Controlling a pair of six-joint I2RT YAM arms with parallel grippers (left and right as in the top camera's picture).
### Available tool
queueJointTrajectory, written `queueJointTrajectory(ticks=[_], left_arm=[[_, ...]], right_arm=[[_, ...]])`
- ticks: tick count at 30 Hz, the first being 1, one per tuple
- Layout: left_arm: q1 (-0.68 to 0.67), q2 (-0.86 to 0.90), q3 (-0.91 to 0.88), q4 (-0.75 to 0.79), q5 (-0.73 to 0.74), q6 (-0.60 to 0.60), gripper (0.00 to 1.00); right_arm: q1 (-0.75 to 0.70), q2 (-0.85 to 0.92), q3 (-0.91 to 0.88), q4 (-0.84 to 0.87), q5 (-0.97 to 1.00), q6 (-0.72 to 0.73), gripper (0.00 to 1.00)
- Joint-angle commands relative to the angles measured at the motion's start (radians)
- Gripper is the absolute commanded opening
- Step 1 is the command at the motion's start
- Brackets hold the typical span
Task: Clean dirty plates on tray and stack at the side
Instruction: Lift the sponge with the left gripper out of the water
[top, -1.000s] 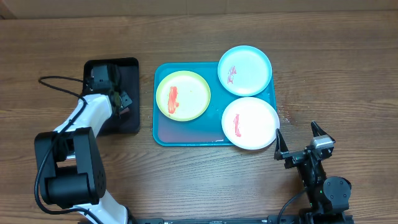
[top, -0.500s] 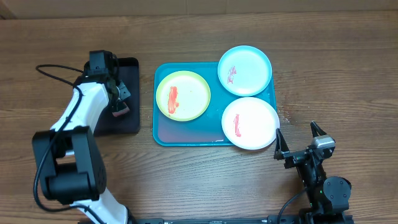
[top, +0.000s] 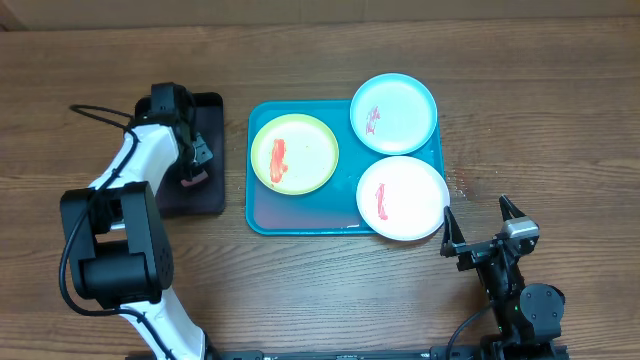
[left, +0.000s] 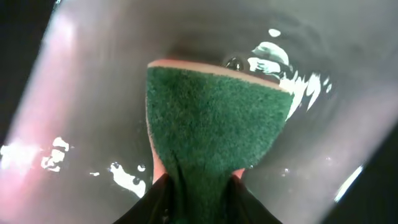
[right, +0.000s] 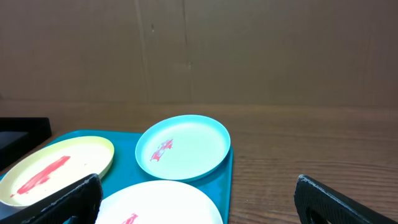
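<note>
Over at 9 o'clock of the desk (top: 320, 290), above the black tray (top: 208, 198): left fingers (left: 138, 214) pinching a sponge (left: 214, 118) by its near end, green scouring face up toward the wrist camera, a pale pink layer showing along the far edge. Squeezed narrow where gripped, fanning wider beyond. Under it, the glossy dark floor of the black tray with bright glints.

At the centre of the desk, just at 3 o'clock of the black tray, the turquoise tray (top: 300, 212) with all three plates on it. Yellow-green plate (top: 294, 153) toward 10 o'clock of the tray, a red streak left of its middle. Light blue plate (top: 394, 112) at the 1 o'clock corner, overhanging the rim, a small red smear on its 9 o'clock side. White plate (top: 402, 198) at the 4 o'clock corner, also past the rim, touching or nearly touching the blue one – a red smear left of its middle.

Right fingers (right: 62, 202) spread wide and holding nothing, held well up at 4 o'clock of the tray, just beside the white plate.
</note>
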Motion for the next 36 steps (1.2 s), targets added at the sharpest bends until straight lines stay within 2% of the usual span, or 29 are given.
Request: queueJointTrajectory(ticks=[1,7,15,26,30,34,36], left_arm=[[-0.003,0.013,0.101,-0.04,0.012,0.013,0.29],[-0.003,0.017,0.14,-0.071,0.012,0.019,0.29],[-0.002,0.019,0.067,-0.062,0.012,0.019,0.27],[-0.002,0.019,0.036,-0.02,0.011,0.019,0.15],[-0.002,0.019,0.014,-0.019,0.012,0.019,0.17],[-0.002,0.019,-0.008,-0.016,0.012,0.019,0.26],[-0.002,0.019,-0.01,-0.017,0.012,0.019,0.27]], right_arm=[[0.006,-0.011,-0.01,0.004,-0.001,0.005,1.0],[0.006,-0.011,-0.01,0.004,-0.001,0.005,1.0],[0.006,-0.011,-0.01,0.004,-0.001,0.005,1.0],[0.006,-0.011,-0.01,0.004,-0.001,0.005,1.0],[0.006,-0.011,-0.01,0.004,-0.001,0.005,1.0],[0.006,-0.011,-0.01,0.004,-0.001,0.005,1.0],[0.006,-0.011,-0.01,0.004,-0.001,0.005,1.0]])
